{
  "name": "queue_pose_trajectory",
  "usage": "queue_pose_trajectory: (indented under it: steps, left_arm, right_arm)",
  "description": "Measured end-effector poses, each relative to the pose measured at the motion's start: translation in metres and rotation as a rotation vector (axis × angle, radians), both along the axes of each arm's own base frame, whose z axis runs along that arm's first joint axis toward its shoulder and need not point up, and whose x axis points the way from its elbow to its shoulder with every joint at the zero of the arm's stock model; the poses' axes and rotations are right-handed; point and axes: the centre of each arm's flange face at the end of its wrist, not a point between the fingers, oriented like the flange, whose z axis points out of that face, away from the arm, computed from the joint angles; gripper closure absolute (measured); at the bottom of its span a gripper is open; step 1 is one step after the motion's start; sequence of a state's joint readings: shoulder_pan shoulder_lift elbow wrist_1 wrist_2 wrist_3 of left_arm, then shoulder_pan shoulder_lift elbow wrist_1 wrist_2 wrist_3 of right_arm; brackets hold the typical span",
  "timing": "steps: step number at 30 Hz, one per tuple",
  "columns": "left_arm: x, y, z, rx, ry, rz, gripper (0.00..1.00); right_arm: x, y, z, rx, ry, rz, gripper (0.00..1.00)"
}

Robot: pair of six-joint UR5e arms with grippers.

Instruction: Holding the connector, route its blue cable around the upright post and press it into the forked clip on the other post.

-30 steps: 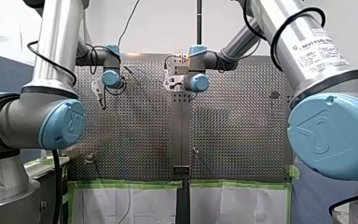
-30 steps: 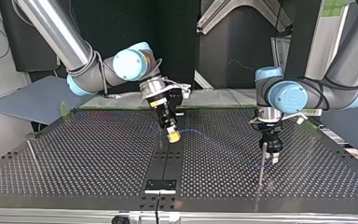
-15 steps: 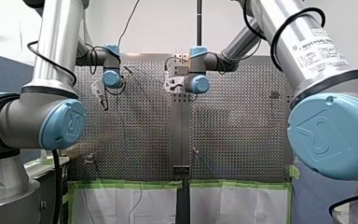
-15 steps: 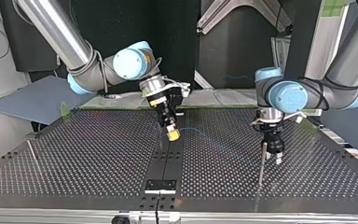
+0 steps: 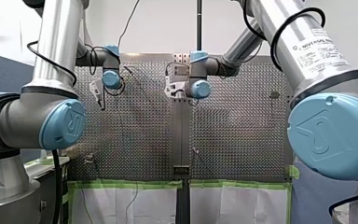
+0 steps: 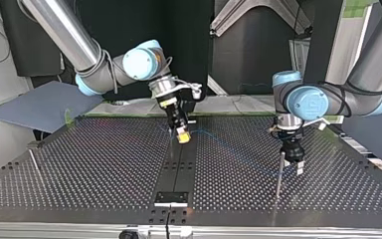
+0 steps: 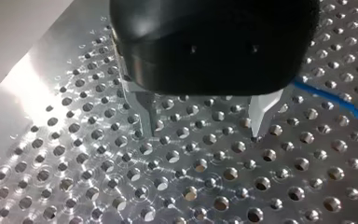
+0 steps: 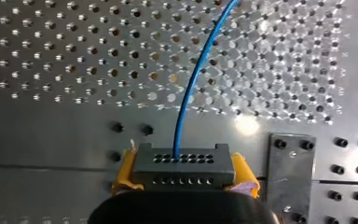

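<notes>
Connector (image 8: 182, 167) is gripped tight between the yellow pads (image 8: 122, 171) of the right gripper (image 6: 182, 135), jaws closed on its two ends, the holed face turned outward. Out of that face the blue cable (image 8: 192, 84) is carried in a gentle curve over the perforated table (image 8: 42, 56). Over to the left gripper (image 7: 205, 125): its two fingers (image 7: 147, 109) are held well apart with nothing between them, tips low over the table's holes. The cable is seen passing just beside the paler finger, outside the gap. In the top view the right gripper is tilted above the dark centre strip (image 6: 178, 169), and the cable is strung from there across to the view's right, down toward the thin upright post (image 6: 278, 175). The left gripper is hung just beside that post, on its right in that view; whether cable and post are touching cannot be told. A second thin post (image 6: 34, 162) is stood well apart, near the table's edge at the view's left, and a fork cannot be made out on either one.
</notes>
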State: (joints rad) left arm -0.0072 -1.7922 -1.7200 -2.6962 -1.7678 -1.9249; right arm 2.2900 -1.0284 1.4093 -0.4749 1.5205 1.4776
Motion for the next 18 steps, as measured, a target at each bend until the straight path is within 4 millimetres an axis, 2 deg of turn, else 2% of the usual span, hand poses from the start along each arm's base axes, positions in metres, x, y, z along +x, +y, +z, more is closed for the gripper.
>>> queue_pose_trajectory:
  steps: [18]
  left_arm:
    - [0.002,0.008,-0.007,-0.008,0.025,0.019,0.00]
  right_arm:
    - [-0.024,0.009,-0.046,0.040,0.026,-0.102,1.00]
